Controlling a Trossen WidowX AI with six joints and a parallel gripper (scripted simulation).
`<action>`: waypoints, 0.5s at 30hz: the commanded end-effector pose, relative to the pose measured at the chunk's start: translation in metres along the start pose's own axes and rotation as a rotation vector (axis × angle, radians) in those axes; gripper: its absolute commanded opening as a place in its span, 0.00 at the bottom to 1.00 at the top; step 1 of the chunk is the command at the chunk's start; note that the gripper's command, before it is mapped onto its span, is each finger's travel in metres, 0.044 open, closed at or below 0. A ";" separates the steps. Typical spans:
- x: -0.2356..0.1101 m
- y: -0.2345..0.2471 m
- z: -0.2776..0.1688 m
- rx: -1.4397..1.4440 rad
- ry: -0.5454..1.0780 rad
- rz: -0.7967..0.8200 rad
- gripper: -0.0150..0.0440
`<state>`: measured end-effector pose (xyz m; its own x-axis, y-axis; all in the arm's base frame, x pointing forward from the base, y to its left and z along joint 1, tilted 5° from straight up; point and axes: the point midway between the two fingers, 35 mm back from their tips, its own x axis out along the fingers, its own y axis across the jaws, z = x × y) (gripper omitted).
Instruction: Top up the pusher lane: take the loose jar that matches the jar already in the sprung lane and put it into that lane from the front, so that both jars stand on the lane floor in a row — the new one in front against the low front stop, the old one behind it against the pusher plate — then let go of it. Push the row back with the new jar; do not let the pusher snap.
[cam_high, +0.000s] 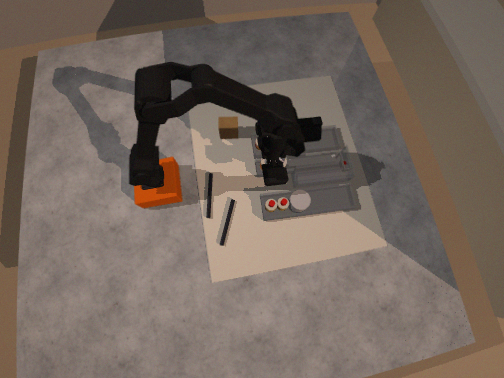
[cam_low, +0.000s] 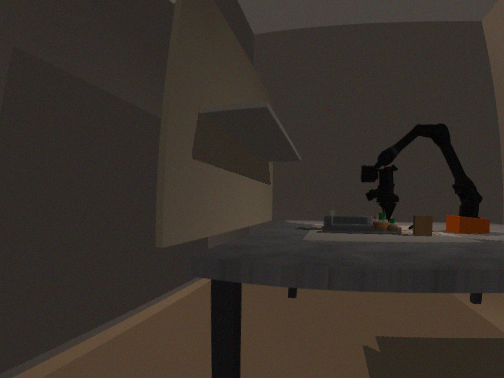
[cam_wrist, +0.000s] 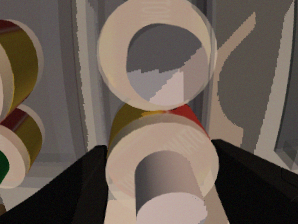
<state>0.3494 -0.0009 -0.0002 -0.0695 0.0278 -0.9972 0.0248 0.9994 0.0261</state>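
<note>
gripper (cam_high: 273, 165) is clamped on a jar (cam_wrist: 161, 163), the one with a cream lid and a yellow and red label, fingers dark on both sides of it. it's hanging at the front end of the grey lane tray (cam_high: 350, 200), over the pale mat (cam_high: 300, 245) toward the right edge of the table. wrist view shows a second jar (cam_wrist: 157, 52) right behind the held one, in line with it. two red-topped jars (cam_high: 276, 204) stand in the nearest lane beside a grey disc (cam_high: 300, 200). brown box (cam_high: 228, 127) and two dark bars (cam_high: 226, 221) lie nearby.
</note>
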 end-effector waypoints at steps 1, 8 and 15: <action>0.002 0.000 0.004 0.004 -0.018 0.003 0.25; 0.004 0.000 0.004 0.004 -0.018 0.003 0.25; 0.006 0.001 0.003 0.004 -0.018 0.003 0.25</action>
<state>0.3488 -0.0008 -0.0052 -0.0672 0.0277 -0.9974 0.0243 0.9994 0.0262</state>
